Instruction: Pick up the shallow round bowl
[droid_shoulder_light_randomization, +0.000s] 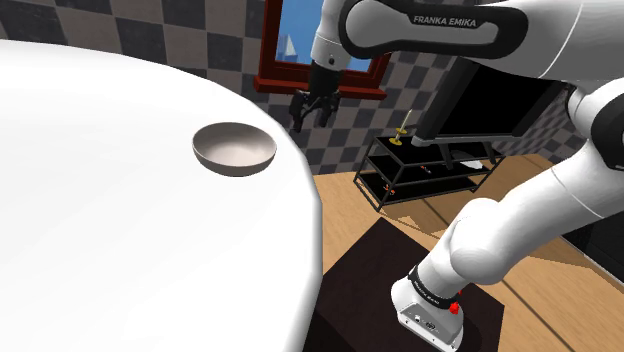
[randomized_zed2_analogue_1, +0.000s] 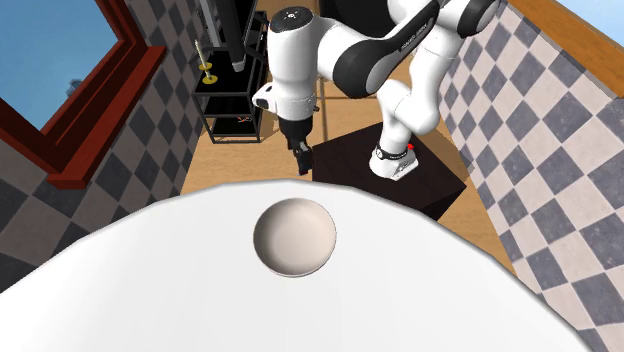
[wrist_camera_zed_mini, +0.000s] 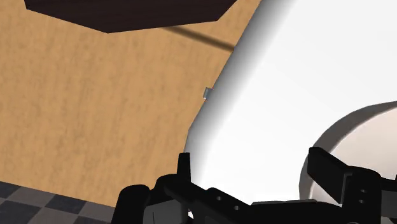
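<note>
Pale shallow round bowl (droid_shoulder_light_randomization: 234, 150) upright on the white tabletop (droid_shoulder_light_randomization: 110, 230), near its curved edge, in the middle of the shoulder view. Up and to the right of it, black jaws spread wide, pinching nothing, hanging by that edge. Wood floor (droid_shoulder_light_randomization: 345, 205) below.

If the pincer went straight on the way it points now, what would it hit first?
Probably the white table near its edge: the wrist view shows it inside the open pincer, with the bowl just beside one finger. Depth is unclear, so that finger might clip the bowl's rim.
</note>
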